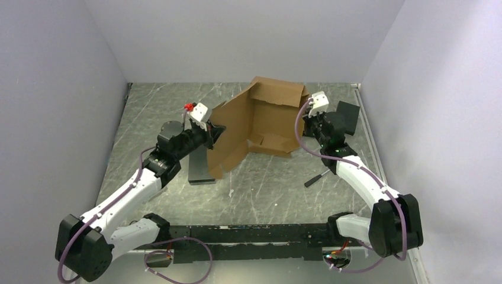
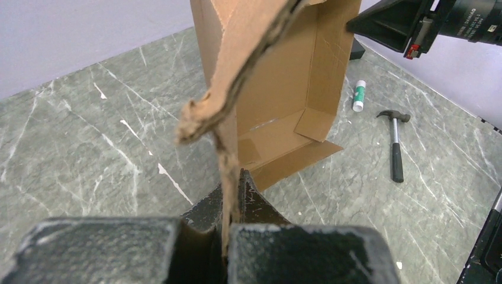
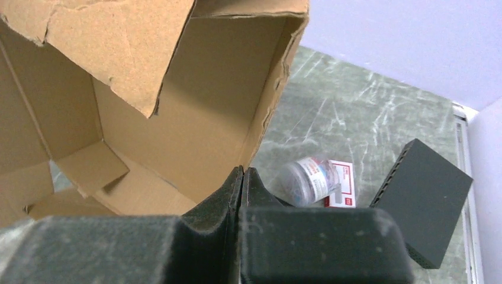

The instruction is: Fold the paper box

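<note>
Grey table (image 1: 266,189) bears the half-formed box (image 1: 266,118) centre-far, left claw (image 2: 232,177) pinched shut on its left flap, right claw (image 3: 243,171) closed at its right wall, grip unclear; next, that flap probably needs swinging inward.

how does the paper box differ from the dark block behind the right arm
The paper box is brown cardboard; the dark block is near-black. The paper box is much larger than the dark block. The paper box stands open and half-folded, one flap pinched in the left gripper; the dark block sits closed, apart and untouched. Both show ribbed, corrugated edges.
</note>
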You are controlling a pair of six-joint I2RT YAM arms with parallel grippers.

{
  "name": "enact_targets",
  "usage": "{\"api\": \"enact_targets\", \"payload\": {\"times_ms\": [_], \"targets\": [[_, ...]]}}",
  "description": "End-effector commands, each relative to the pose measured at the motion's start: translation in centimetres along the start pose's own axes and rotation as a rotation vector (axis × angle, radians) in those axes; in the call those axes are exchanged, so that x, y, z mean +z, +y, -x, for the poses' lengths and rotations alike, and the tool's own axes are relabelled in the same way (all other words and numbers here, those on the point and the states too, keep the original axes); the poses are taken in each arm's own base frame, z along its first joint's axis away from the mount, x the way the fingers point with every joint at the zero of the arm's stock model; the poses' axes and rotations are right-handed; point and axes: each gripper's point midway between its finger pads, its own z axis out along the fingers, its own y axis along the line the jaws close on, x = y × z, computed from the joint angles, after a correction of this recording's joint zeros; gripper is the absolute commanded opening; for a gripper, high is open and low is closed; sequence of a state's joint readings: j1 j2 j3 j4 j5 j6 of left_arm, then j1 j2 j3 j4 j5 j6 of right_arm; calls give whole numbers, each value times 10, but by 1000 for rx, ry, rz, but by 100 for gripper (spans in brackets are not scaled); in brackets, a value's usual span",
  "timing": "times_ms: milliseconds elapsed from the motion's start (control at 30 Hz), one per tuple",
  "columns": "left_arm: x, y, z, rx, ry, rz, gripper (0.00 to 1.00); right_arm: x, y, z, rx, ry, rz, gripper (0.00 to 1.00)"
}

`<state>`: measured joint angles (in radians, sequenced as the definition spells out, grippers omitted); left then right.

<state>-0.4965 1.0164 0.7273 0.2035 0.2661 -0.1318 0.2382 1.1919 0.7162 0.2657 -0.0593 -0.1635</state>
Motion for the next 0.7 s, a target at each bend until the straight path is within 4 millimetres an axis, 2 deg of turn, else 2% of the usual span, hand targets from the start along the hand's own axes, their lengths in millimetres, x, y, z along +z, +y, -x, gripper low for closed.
{"api": "enact_targets", "payload": {"times_ms": [0,67,300,467,667], "targets": [[9,-16,18,1,-70,-59,0,4,-22,38,51,-182,-140,0],[11,-19,14,4,-64,-65,0,7,-19,40,77,-211,-143,0],[15,-29,8,9,-70,-90,0,22,-3,18,-26,-192,-191,0],[17,-34,3,13,-60,-103,0,24,16,8,-48,-190,-123,0],[13,-24,-4,38,-36,-49,0,17,14,12,-61,-189,-96,12]]}}
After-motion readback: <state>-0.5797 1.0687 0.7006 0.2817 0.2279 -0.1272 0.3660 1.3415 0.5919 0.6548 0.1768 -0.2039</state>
